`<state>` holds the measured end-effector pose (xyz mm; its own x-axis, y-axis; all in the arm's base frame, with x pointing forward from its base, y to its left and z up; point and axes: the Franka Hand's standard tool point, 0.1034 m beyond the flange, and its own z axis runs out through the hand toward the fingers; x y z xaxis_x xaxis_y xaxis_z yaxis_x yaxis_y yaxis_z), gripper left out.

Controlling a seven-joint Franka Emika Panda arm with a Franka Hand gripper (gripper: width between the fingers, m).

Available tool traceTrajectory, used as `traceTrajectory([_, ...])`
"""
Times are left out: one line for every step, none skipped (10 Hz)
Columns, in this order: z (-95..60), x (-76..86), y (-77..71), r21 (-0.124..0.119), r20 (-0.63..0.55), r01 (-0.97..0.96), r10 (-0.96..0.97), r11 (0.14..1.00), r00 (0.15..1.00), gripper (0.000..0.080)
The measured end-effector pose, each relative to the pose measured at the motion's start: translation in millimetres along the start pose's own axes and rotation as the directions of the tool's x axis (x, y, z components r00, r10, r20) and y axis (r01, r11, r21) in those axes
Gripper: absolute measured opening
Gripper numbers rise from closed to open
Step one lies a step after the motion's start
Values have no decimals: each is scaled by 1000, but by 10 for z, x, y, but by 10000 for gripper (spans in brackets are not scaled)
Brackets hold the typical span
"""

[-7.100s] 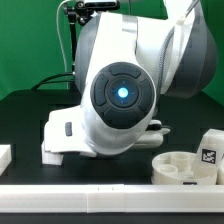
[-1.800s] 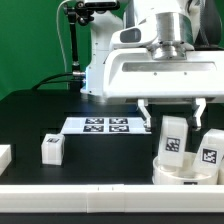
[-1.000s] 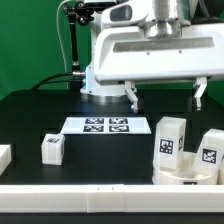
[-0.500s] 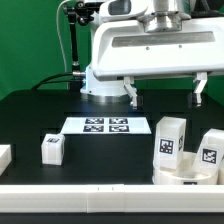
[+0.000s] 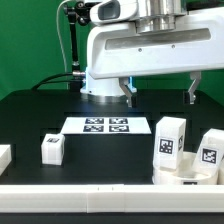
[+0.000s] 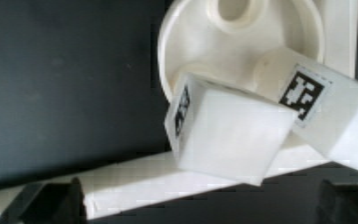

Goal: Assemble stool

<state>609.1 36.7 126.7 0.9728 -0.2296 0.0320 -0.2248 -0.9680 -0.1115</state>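
Black tabletop [image 5: 30, 115] bears a shallow round white plastic seat disc [image 5: 166, 173] at the exterior view's right, with a chunky white tagged leg block [image 5: 171, 140] upright on it, directly beneath the gripper [image 5: 160, 92], jaws spread and empty.

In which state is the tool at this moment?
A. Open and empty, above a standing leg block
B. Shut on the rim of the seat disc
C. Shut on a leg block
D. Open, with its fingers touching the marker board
A: the tool hangs with its fingers wide apart and nothing between them, clear above the leg block that stands upright on the seat disc.
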Motion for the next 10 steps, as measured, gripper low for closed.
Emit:
traceTrajectory([-1,23,0,0,2,-1,1,1000,1000,649])
traceTrajectory([9,13,15,-1,4,-25,25,1000,1000,649])
traceTrajectory([16,14,71,-7,6,-138,138,990,990,649])
traceTrajectory([41,14,55,-20,12,-249,249,968,968,649])
traceTrajectory([66,36,9,-26,13,-257,258,966,966,649])
traceTrajectory([62,38,23,-24,13,-229,229,973,973,649])
traceTrajectory([66,36,25,-24,14,-231,232,973,973,649])
traceTrajectory([70,33,22,-24,14,-231,231,973,973,649])
traceTrajectory([94,26,18,-26,15,-251,251,968,968,649])
traceTrajectory([186,0,-11,-34,14,-333,334,942,943,649])
